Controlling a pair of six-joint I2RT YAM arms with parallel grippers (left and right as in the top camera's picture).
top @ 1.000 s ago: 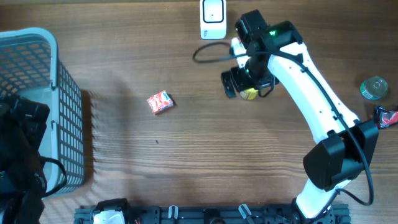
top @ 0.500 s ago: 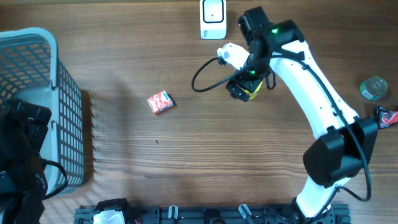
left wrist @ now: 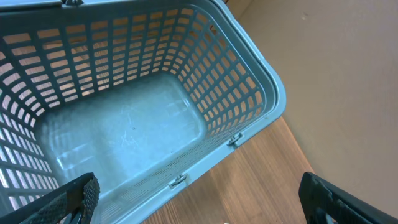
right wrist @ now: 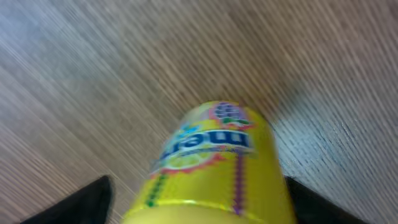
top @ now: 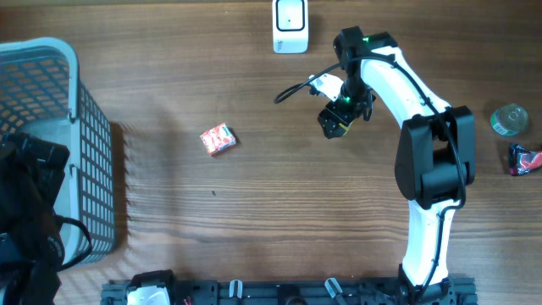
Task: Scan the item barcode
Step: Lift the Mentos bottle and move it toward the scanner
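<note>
Yellow can (right wrist: pixel 211 168), upper centre overhead: likely light, stiff, slick, rolls; take mid-body. Right fingers (right wrist: pixel 93 199) flank it, grip unclear. Left fingers (left wrist: pixel 74 196) wide.

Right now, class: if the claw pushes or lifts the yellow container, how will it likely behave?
The yellow container looks rounded like a cylinder, so a sideways push would probably roll it. Its printed wrap looks smooth and glossy, so the right claw might slip on it.

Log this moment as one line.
right gripper astride yellow can, grip unclear | left gripper open above basket | red packet lying apart
</note>
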